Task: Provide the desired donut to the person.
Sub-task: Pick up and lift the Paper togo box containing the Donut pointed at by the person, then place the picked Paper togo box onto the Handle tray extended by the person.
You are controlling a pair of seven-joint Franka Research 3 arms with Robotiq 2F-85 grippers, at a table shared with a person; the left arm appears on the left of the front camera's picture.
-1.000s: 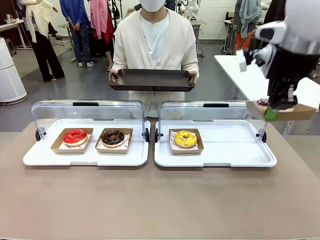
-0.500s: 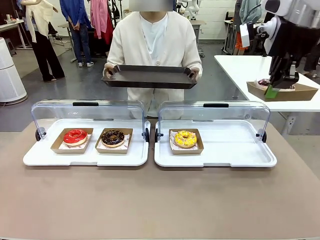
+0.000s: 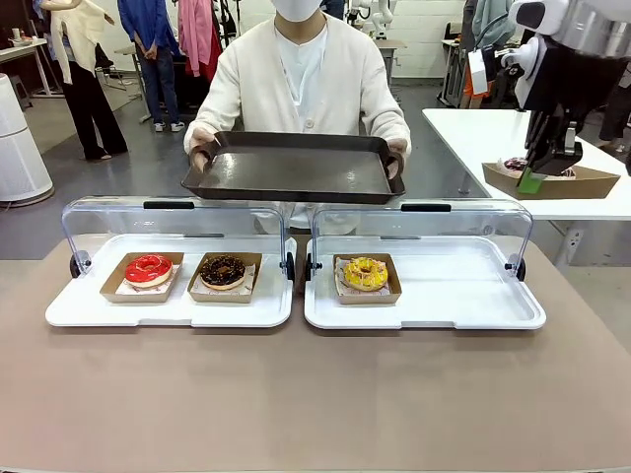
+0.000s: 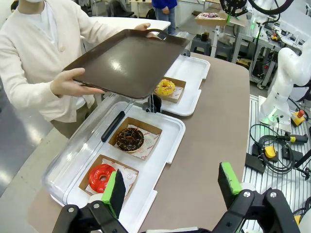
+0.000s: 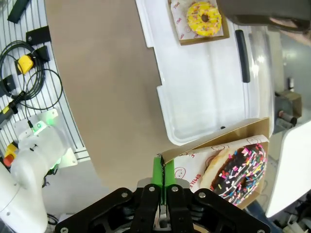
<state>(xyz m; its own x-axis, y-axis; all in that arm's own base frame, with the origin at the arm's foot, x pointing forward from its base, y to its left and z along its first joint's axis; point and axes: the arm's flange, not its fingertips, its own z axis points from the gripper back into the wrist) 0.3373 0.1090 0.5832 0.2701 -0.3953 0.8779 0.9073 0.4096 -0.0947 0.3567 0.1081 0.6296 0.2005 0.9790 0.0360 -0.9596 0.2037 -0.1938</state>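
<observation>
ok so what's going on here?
The robot's right hand is shut on the edge of a cardboard tray carrying a sprinkled chocolate donut, held in the air past the right case. The person holds an empty dark serving tray out above both cases. The left hand is open near the left case, where a red donut and a brown donut sit. A yellow donut sits in the right case.
</observation>
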